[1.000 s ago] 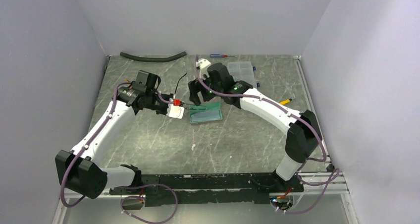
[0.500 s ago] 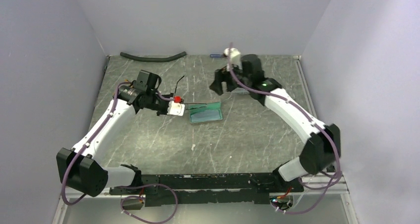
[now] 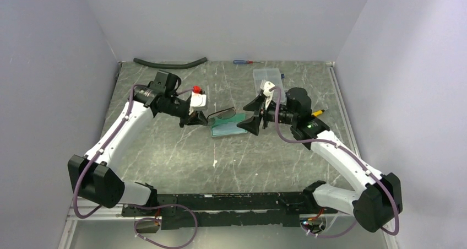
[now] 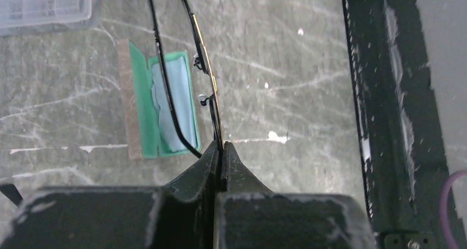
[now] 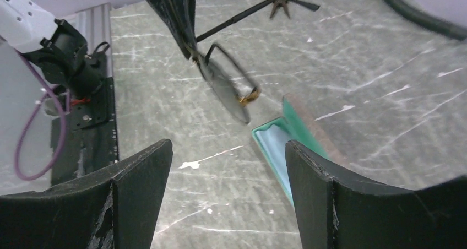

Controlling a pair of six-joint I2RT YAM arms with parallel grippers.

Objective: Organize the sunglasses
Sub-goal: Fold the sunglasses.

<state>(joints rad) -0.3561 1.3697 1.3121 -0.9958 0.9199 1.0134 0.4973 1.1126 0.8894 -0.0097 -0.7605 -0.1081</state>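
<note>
The left claw (image 3: 198, 118) is pressed together on the sunglasses (image 3: 220, 115), pinching the thin dark frame at 1 outer corner. It sits just left of the open case (image 3: 228, 129).

In the left wrist view the 2 fingers (image 4: 222, 147) meet on the wire. From there the sunglasses (image 4: 204, 67) run straight away from the claw, with 1 slim arm crossing over the teal lining of the case (image 4: 159, 111).

In the right wrist view the sunglasses (image 5: 223, 86) hang off the table just beside the near end of the case (image 5: 272, 144), with a greyish lens tilted down toward it. They do not lie inside the case.

The right claw (image 3: 252, 115) is at the right end of the case with its 2 fingers spread wide and nothing between them. It faces the case and the sunglasses and touches neither.

A clear plastic box (image 3: 267, 75) stands behind the case, to its right. A dark hose (image 3: 170, 63) lies far behind it, to its left.
</note>
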